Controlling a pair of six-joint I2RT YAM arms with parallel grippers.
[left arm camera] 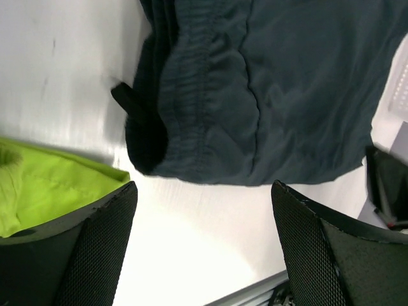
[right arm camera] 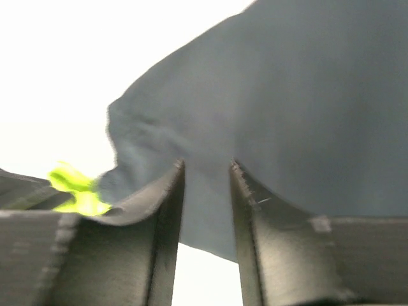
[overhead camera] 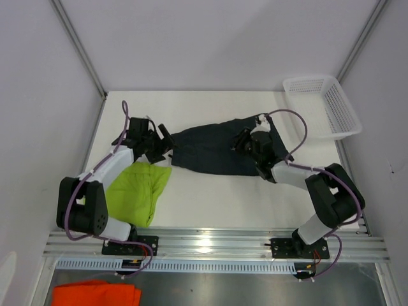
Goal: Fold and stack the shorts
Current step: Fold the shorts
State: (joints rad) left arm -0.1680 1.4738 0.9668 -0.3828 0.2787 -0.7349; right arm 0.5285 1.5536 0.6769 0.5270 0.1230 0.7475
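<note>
Left tool (left arm camera: 204, 245) jaws stand wide over the waistband (left arm camera: 191, 95) of the dark shorts (overhead camera: 213, 150), centred on the surface (overhead camera: 242, 197). Right tool (right arm camera: 207, 210) is narrow; grip cannot be determined. Lime shorts (overhead camera: 137, 191) lie near-left. Fabric is likely soft and limp: pinch waistband corners.

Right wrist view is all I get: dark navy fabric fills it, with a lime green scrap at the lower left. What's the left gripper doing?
Observer: The left gripper is open with nothing between its fingers. It is over the bare white table, just beside the elastic waistband end of the dark navy fabric shorts.
Operator: Is the green pair folded and stacked?
Observer: It's folded but not stacked. The bright lime green fabric shorts lie in a compact bundle at the table's near left, with a strip of table between them and the dark pair.
</note>
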